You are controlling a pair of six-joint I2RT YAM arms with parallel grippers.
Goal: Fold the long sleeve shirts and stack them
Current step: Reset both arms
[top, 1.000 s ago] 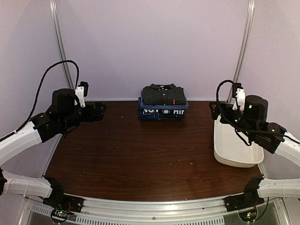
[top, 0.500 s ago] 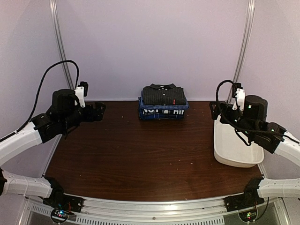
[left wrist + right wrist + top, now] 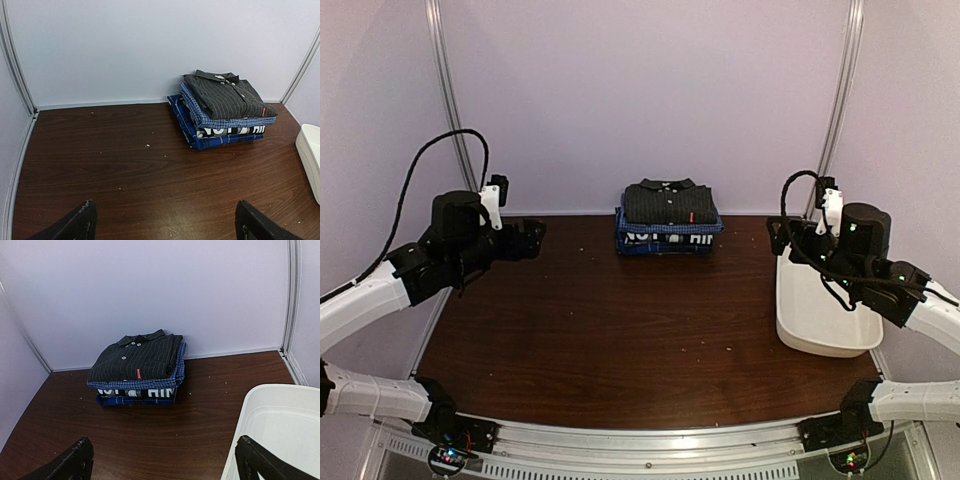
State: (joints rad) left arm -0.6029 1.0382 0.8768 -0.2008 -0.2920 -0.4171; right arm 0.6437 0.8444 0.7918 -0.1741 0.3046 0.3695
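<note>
- Well, starting from the left: what is the left gripper (image 3: 533, 233) doing?
- It hangs above the left end of the table (image 3: 620, 320), fingers spread wide with nothing between them. Its own camera shows only bare wood under the jaws.
- And the shirts?
- All in one stack (image 3: 668, 220) at the middle of the back edge, close to the wall, well apart from both arms. The charcoal pinstriped shirt (image 3: 225, 95) lies on top, collar toward the wall. Under it are the blue checked shirt (image 3: 200, 118) and the navy shirt (image 3: 231, 131) with white lettering, and more blue check shows at the very bottom.
- So the folding looks finished?
- I would judge so. No loose shirt shows anywhere on the table.
- Then the right side?
- The right gripper (image 3: 782, 236) is likewise spread and holding nothing, poised over the far end of the white tub (image 3: 825, 330).
- What could spoil it from here?
- The stack is not square. The upper layers overhang the bottom one, so a nudge from either arm reaching in low could slide the top shirt off or pull a fold loose. The right arm sits just above the tub's rim, and a careless drop or sweep could knock the tub across the table toward the pile.
</note>
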